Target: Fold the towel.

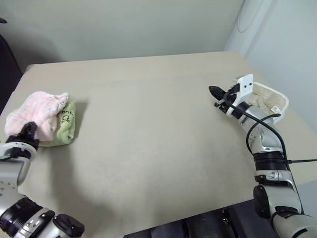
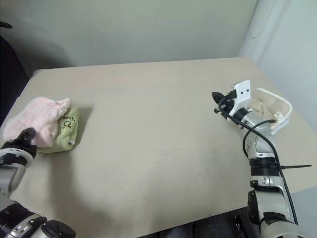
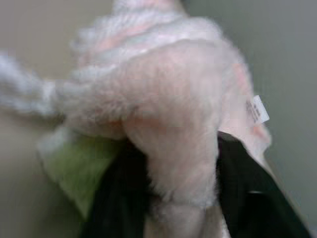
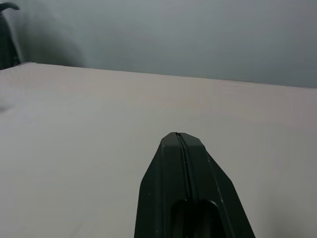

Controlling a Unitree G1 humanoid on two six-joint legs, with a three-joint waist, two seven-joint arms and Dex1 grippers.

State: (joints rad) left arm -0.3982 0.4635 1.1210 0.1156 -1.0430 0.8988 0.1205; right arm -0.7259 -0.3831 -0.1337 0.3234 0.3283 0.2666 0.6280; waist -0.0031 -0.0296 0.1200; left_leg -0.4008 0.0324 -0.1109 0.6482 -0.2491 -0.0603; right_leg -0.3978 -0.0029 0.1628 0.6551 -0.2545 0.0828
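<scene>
The pale pink towel [image 1: 38,110] lies bunched in a heap at the table's left edge, partly on top of a folded green towel [image 1: 67,126]. My left gripper [image 1: 28,128] is at the heap's near side. In the left wrist view its two black fingers [image 3: 119,188] stand apart, and a thick fold of the towel [image 3: 173,114] with a small white tag bulges between them. My right gripper [image 1: 214,90] hovers over the right side of the table, shut and empty, its fingertips [image 4: 179,136] pressed together.
A white-rimmed basket with beige cloth inside stands at the table's right edge, just behind my right wrist. The tan table [image 1: 148,129] spreads wide between the two arms. A wall stands behind the table's far edge.
</scene>
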